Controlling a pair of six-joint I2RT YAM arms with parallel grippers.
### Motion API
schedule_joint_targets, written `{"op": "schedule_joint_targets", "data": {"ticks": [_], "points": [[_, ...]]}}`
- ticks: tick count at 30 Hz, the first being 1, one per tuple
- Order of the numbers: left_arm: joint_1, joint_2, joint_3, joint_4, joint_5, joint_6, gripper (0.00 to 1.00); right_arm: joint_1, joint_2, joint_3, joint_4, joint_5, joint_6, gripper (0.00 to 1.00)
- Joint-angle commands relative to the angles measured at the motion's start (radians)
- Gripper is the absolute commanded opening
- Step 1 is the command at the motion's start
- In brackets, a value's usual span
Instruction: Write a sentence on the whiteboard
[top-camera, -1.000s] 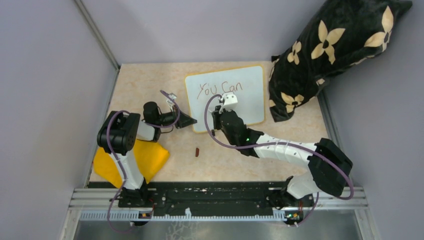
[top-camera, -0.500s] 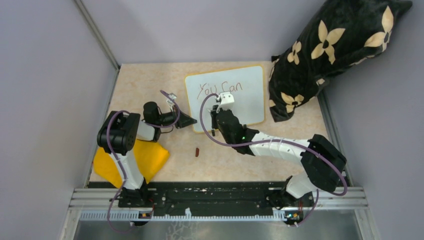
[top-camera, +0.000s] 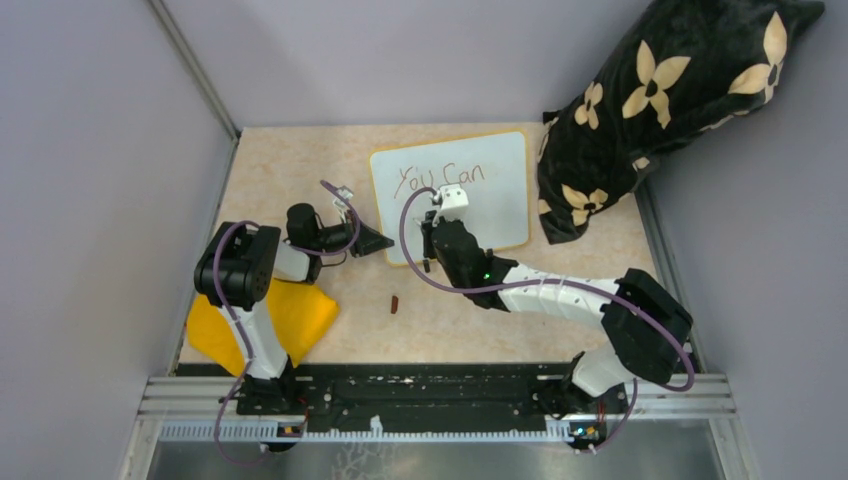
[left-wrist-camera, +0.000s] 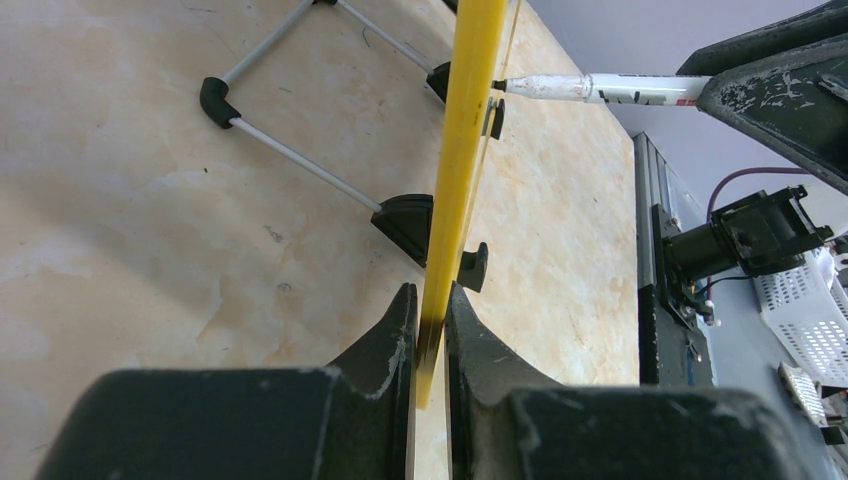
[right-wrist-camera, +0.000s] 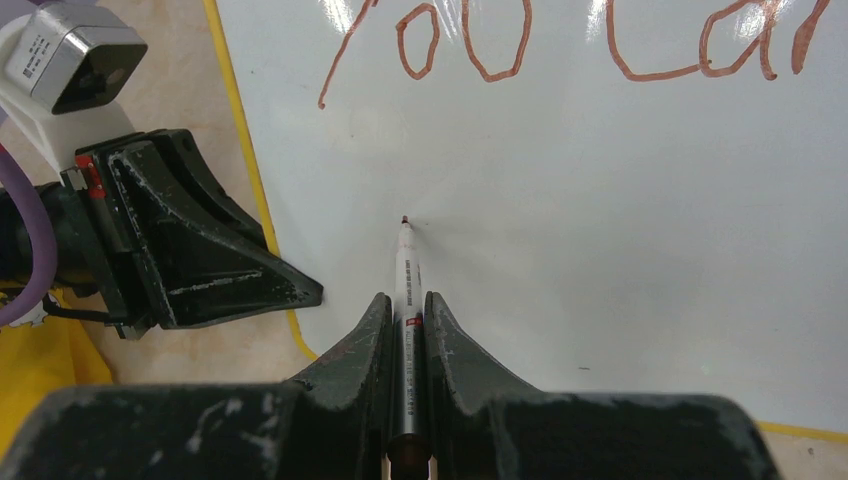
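The whiteboard stands tilted at the back middle of the table, with a thin yellow frame. The sentence reads "You Can" in one line of reddish-brown strokes, also in the right wrist view. My left gripper is shut on the board's yellow left edge, which runs between its jaws. My right gripper is shut on a thin marker. The marker's tip touches the bare board below the "You". The marker also shows in the left wrist view.
A black pillow with cream flowers lies against the board's right side. A yellow cloth lies under the left arm. A small dark red cap lies in front of the board. The board's black feet rest on the table.
My right gripper has moved the marker a little to the left and down over the board, then stayed still. The left gripper and the board have not moved.
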Motion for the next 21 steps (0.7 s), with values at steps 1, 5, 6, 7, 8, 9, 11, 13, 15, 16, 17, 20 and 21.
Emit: {"op": "schedule_joint_targets", "data": {"ticks": [1,5,6,7,8,9,11,13,15,16,17,20,21], "points": [[-0.005,-0.006,0.004,-0.046,-0.017,0.015,0.00,0.007,0.001,0.025,-0.007,0.008,0.020,0.00],[-0.005,-0.006,0.004,-0.047,-0.016,0.015,0.00,0.007,-0.013,0.004,-0.014,-0.001,0.034,0.00],[-0.005,-0.006,0.003,-0.047,-0.017,0.013,0.00,0.007,-0.017,-0.001,-0.014,-0.003,0.037,0.00],[-0.005,-0.006,0.004,-0.047,-0.016,0.013,0.00,0.007,-0.019,-0.006,-0.016,-0.007,0.040,0.00],[-0.005,-0.006,0.004,-0.047,-0.017,0.013,0.00,0.007,-0.020,-0.010,-0.018,-0.009,0.043,0.00],[-0.005,-0.007,0.004,-0.046,-0.017,0.013,0.00,0.007,-0.021,-0.015,-0.019,-0.014,0.048,0.00],[-0.005,-0.008,0.004,-0.047,-0.017,0.013,0.00,0.007,-0.023,-0.023,-0.024,-0.017,0.054,0.00],[-0.005,-0.008,0.004,-0.047,-0.017,0.013,0.00,0.007,-0.026,-0.033,-0.026,-0.019,0.059,0.00],[-0.005,-0.009,0.004,-0.047,-0.016,0.013,0.00,0.007,-0.031,-0.042,-0.026,-0.020,0.065,0.00],[-0.005,-0.010,0.004,-0.047,-0.016,0.013,0.00,0.008,-0.033,-0.045,-0.028,-0.021,0.067,0.00],[-0.005,-0.010,0.004,-0.046,-0.016,0.013,0.00,0.009,-0.036,-0.048,-0.028,-0.021,0.070,0.00],[-0.005,-0.008,0.004,-0.046,-0.018,0.011,0.00,0.016,-0.042,-0.058,-0.028,-0.019,0.076,0.00],[-0.005,-0.008,0.004,-0.046,-0.016,0.011,0.00,0.016,-0.043,-0.060,-0.028,-0.019,0.079,0.00]]}}
